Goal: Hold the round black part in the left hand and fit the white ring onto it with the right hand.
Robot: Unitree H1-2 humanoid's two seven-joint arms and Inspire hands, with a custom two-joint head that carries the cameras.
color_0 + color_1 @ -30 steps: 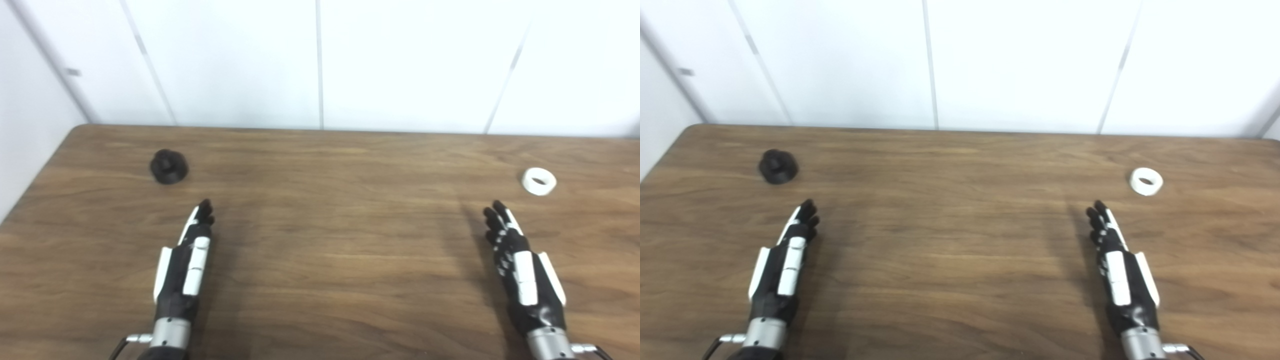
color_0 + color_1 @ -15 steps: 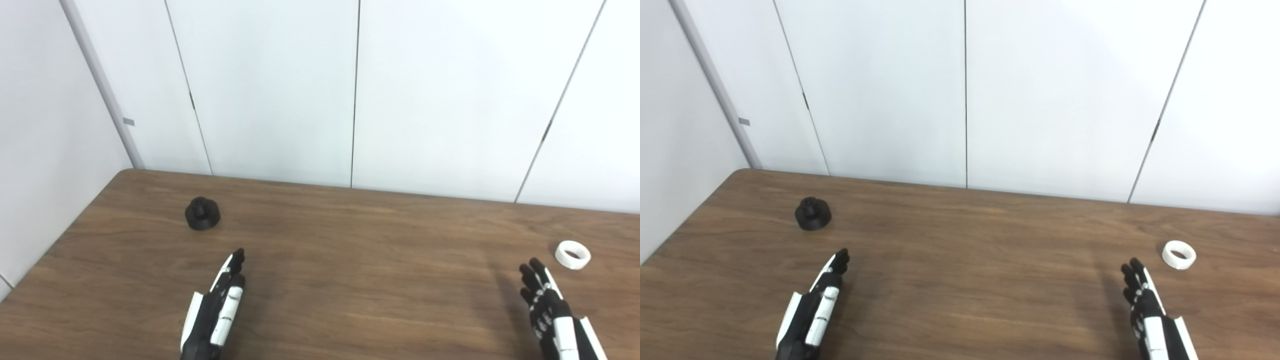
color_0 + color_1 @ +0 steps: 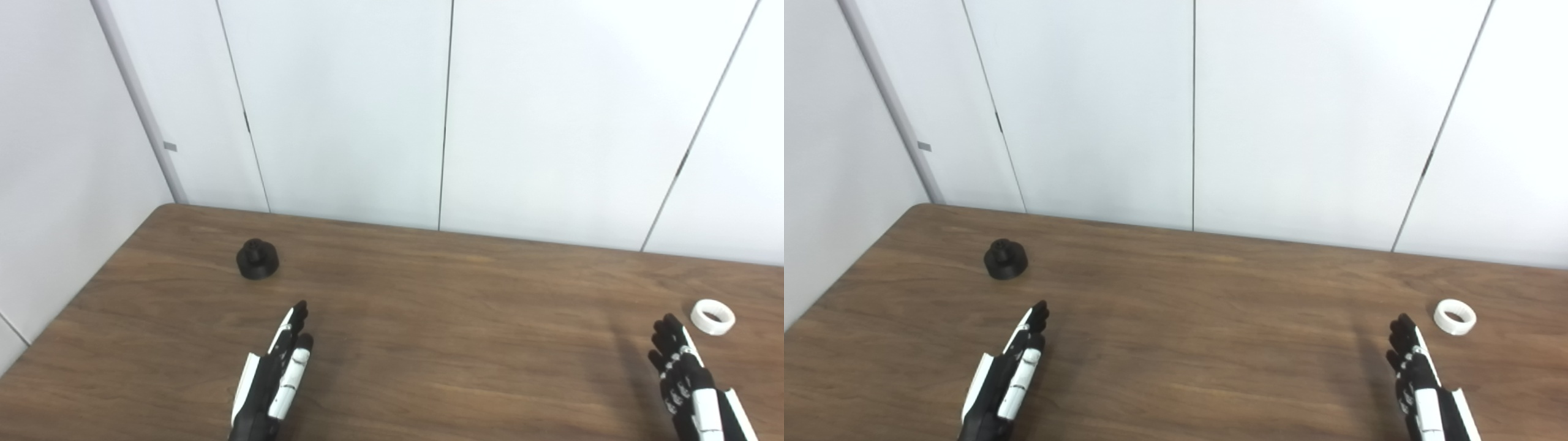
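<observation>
Since the earlier frames my head cameras have tilted up, so the whole picture has shifted: I now see more of the white wall panels [image 3: 343,110] and less of the arms, while the parts on the table [image 3: 429,343] keep their places. Both hands also stay as they were, stretched flat over the wood.

My left hand [image 3: 274,380] points toward 12 o'clock with a slight lean to 1, its fingers straight and close together, holding nothing. From this hand, the round black part [image 3: 257,260] stands on the table at about 11 o'clock, apart from the fingertips, near the far left corner.

My right hand [image 3: 1421,386] is also extended, fingers straight and a little spread, empty, pointing to about 11 o'clock. At 1 o'clock from it, the white ring [image 3: 1454,316] lies flat near the fingertips but not touching them.
</observation>
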